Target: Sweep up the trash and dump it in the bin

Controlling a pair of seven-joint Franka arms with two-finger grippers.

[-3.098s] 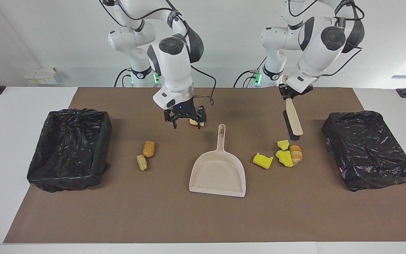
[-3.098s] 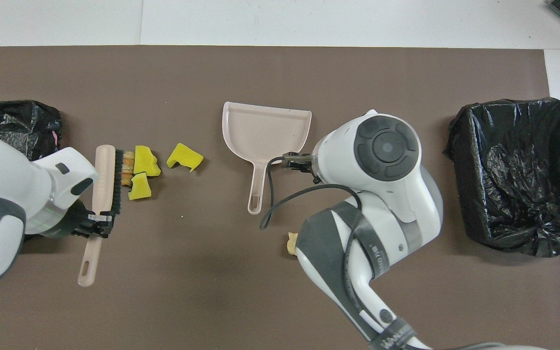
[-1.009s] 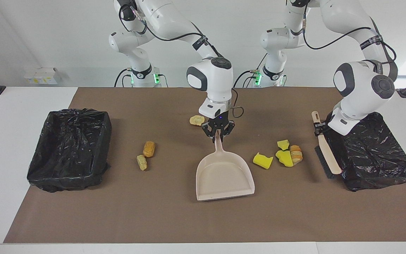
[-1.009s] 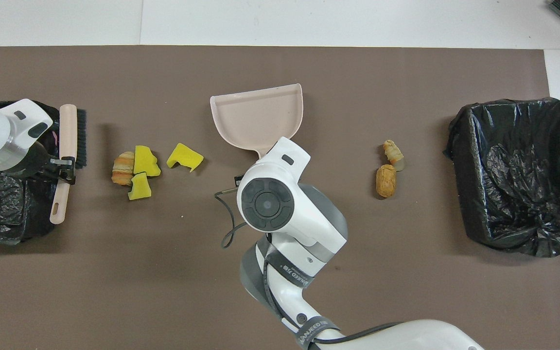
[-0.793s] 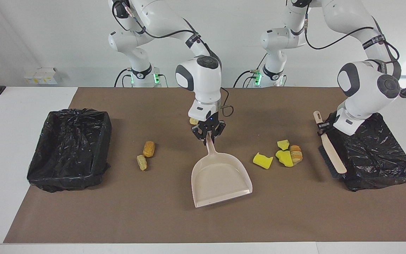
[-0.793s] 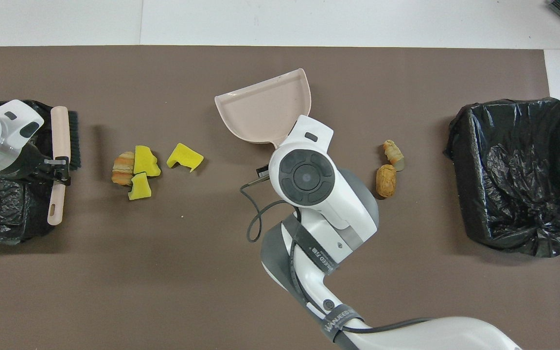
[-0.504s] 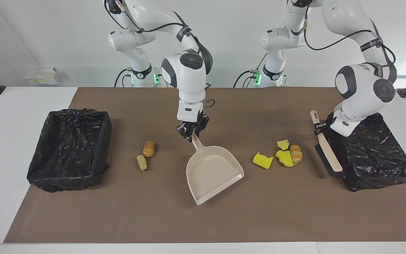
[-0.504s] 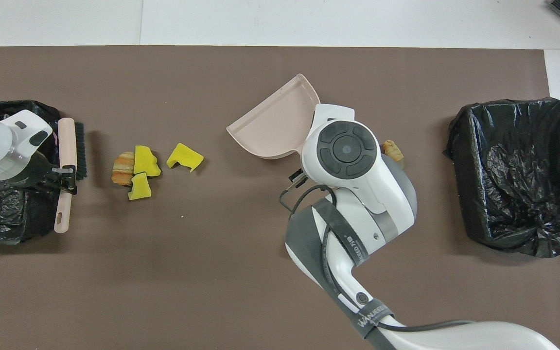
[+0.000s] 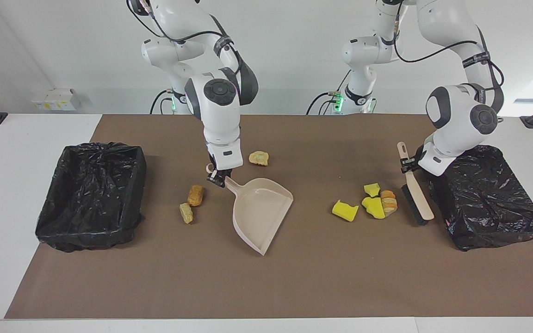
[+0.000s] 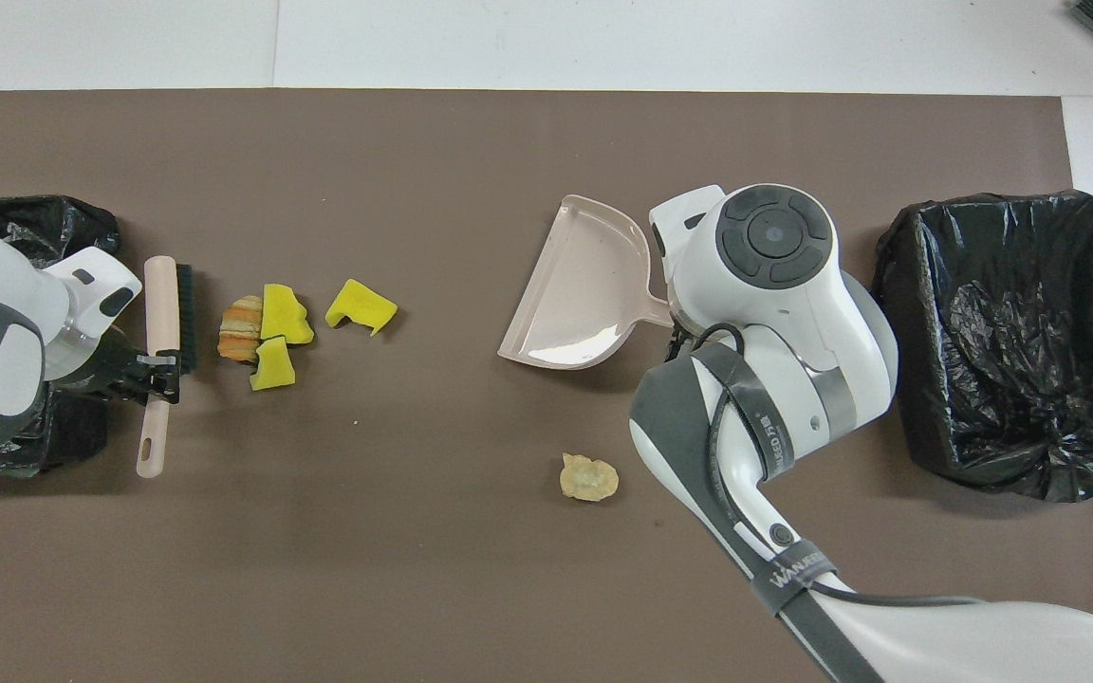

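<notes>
Beige dustpan [image 9: 259, 210] held by handle in right gripper [image 9: 217, 177] jaws, brush [image 9: 414, 187] clamped in left gripper [image 9: 409, 165] jaws beside yellow foam scraps [image 9: 372, 202].

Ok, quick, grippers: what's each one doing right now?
Left gripper: shut on the brush handle.
Right gripper: shut on the dustpan handle.

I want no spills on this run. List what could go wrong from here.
1. The right gripper holds the dustpan only by its handle end, so the pan may twist or slip.
2. The pan's mouth points toward the yellow scraps, but a gap remains; the brush in the left gripper may scatter them.
3. The two orange lumps beside the handle and the pale piece could be missed.
</notes>
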